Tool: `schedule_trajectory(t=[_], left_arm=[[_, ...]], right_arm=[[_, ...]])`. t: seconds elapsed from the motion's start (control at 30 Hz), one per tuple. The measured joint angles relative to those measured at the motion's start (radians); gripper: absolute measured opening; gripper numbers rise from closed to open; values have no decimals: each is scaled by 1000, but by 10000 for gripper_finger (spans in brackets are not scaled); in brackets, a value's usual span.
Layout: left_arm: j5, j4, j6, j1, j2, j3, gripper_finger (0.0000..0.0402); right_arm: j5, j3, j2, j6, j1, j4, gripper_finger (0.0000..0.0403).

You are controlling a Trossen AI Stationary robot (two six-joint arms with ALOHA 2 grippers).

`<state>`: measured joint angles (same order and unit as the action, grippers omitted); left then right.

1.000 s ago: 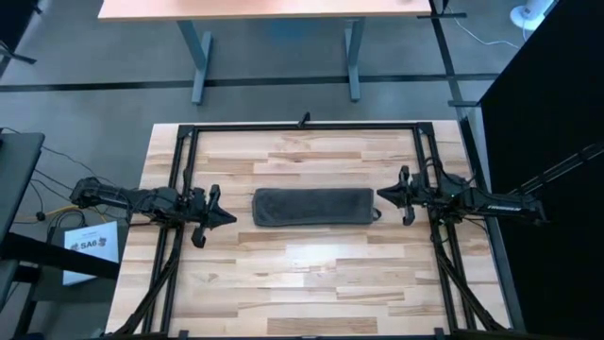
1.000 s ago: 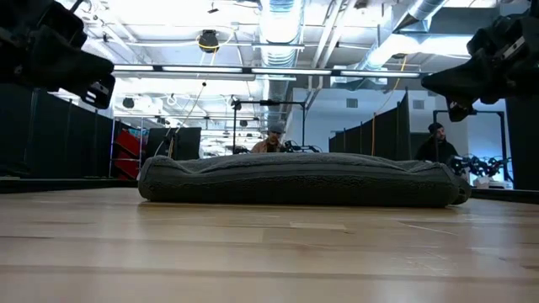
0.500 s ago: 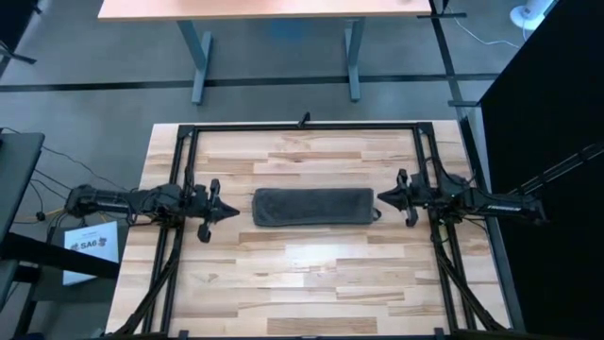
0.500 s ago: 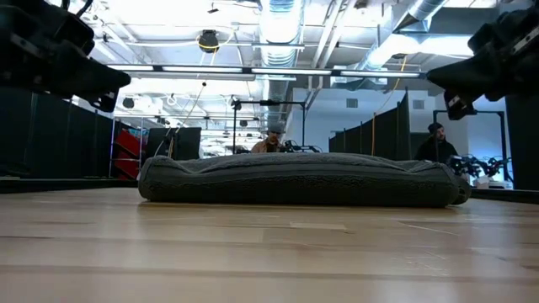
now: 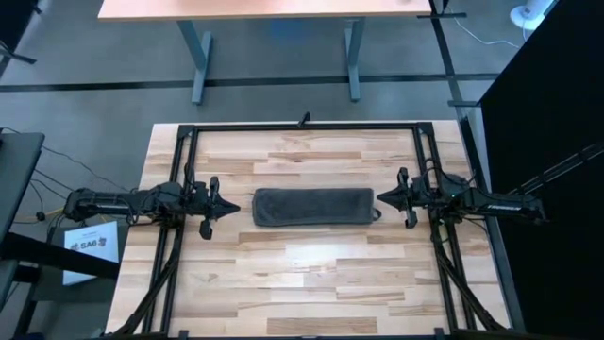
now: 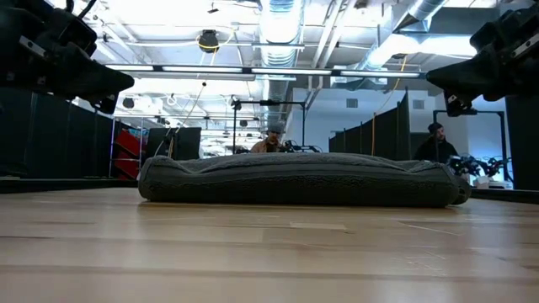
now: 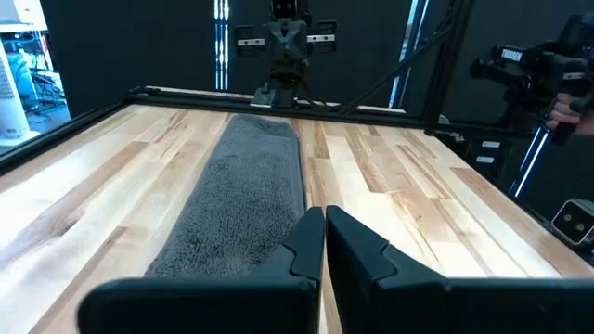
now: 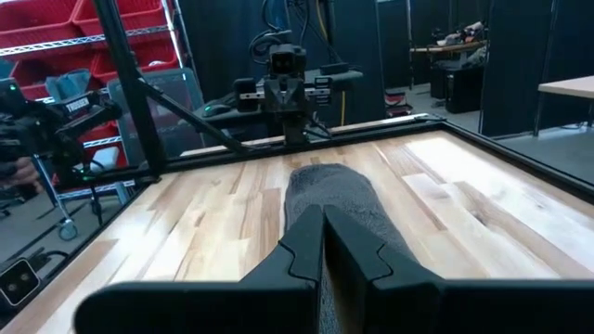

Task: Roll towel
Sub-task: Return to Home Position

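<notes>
Towel (image 5: 313, 206), dark charcoal-grey terry cloth, lies rolled at the middle of the pale wood-plank table (image 5: 311, 274); left gripper (image 5: 233, 208) and right gripper (image 5: 381, 195), both pinched closed on nothing, hover off its left and right ends, so best draw each straight outward, never brushing the roll.

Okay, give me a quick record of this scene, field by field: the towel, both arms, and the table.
towel: dark grey, rolled into a long bundle, lying across the table's middle
left arm: off the towel's left end, raised above the tabletop, jaws shut, holding nothing
right arm: close to the towel's right end, raised above the tabletop, jaws shut, holding nothing
table: light wood planks, black frame on top
</notes>
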<state>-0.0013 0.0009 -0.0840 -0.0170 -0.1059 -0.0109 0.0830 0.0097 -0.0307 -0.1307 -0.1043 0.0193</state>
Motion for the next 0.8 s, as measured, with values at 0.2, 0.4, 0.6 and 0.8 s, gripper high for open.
schedule_trajectory(t=[0.2,0.4,0.6,0.8], left_arm=[[0,-1,-11,0,0,0,0],[0,-1,-15,0,0,1,0],[0,-1,-17,0,0,1,0],[0,-2,-17,0,0,1,0]], right_arm=[[0,0,0,0,-1,1,0],[0,-1,0,0,-1,7,0],[0,-1,0,0,-1,8,0],[0,-1,0,0,-1,8,0]])
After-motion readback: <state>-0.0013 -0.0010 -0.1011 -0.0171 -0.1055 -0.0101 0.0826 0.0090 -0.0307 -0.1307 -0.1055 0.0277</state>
